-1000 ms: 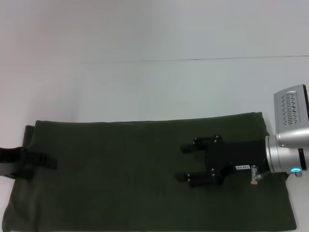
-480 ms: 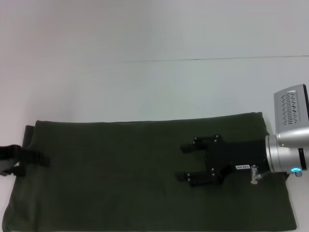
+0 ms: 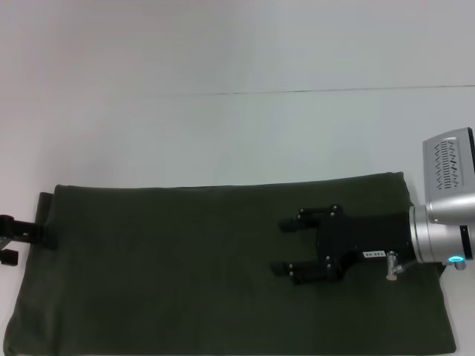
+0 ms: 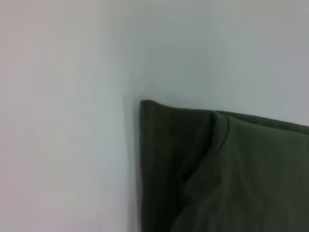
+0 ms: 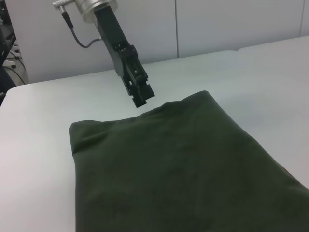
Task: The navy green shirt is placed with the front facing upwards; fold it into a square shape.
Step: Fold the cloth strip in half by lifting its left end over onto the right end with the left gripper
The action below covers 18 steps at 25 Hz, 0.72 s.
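The navy green shirt (image 3: 185,267) lies flat as a long dark olive band across the near table, with no print showing. My right gripper (image 3: 282,248) hovers over its right half, open, fingers pointing left with nothing between them. My left gripper (image 3: 22,236) sits at the shirt's left end, mostly beyond the picture's edge. The right wrist view shows the shirt (image 5: 183,164) and the left gripper (image 5: 141,95) just above its far edge. In the left wrist view only a shirt corner (image 4: 231,179) with a folded layer is visible.
The white table (image 3: 223,126) stretches beyond the shirt, with a thin seam line (image 3: 297,91) across it. The shirt's near edge runs out of the head view at the bottom. In the right wrist view, a grey wall (image 5: 217,24) stands behind the table.
My left gripper has pulled back leftward off the shirt's left end, toward the picture's edge. The right gripper and the shirt have stayed put.
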Motion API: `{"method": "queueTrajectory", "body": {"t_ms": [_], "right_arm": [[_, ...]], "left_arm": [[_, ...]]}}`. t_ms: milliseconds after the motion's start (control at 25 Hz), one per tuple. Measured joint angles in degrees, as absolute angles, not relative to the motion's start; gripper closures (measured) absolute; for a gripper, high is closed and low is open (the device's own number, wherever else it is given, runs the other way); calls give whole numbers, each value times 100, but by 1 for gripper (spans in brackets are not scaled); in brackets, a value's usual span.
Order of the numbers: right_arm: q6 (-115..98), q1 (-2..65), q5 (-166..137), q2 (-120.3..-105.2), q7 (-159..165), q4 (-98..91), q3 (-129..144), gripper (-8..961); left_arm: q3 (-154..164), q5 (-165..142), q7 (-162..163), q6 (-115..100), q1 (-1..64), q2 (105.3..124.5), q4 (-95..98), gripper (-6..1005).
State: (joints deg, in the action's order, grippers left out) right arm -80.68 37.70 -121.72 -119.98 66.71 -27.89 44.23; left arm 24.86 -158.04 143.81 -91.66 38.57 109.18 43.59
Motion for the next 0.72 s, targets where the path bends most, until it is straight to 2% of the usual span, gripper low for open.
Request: {"method": "queueTrajectory", "body": {"t_ms": [720], "right_arm": [[-7981,3770,-12182,-11995,6793,-2803,4447,160]], "left_arm": [[2564,-16046,14330,-9165,3836,10951,4285,89]]}}
